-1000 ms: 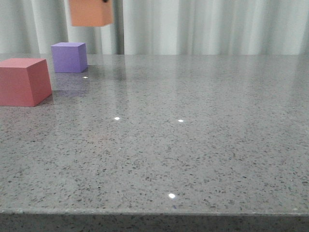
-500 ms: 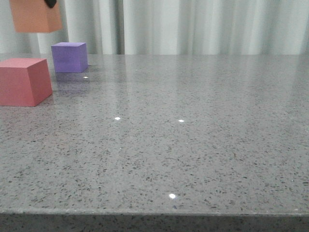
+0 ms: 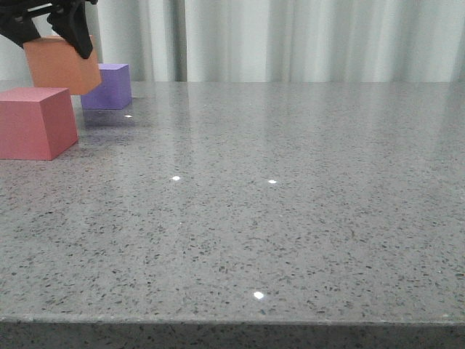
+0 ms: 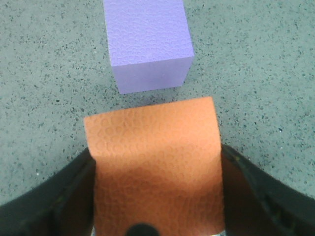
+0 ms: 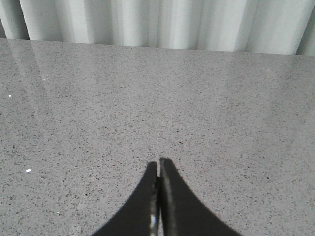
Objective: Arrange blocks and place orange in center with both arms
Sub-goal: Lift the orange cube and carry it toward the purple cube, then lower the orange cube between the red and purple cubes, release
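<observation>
My left gripper (image 3: 51, 29) is shut on the orange cube (image 3: 62, 64) and holds it in the air at the far left, above the gap between the red-pink cube (image 3: 35, 122) and the purple cube (image 3: 110, 86). In the left wrist view the orange cube (image 4: 155, 167) sits between my two black fingers (image 4: 54, 196), with the purple cube (image 4: 147, 42) on the table just beyond it. My right gripper (image 5: 158, 164) is shut and empty over bare table; it is out of the front view.
The grey speckled table (image 3: 276, 203) stretches to the right of the cubes. A pale curtain (image 3: 305, 40) hangs behind the far edge. The table's front edge (image 3: 232, 320) is near the camera.
My left gripper has carried the orange cube leftward and then down, from high above the purple cube to just above the gap between the red-pink and purple cubes.
</observation>
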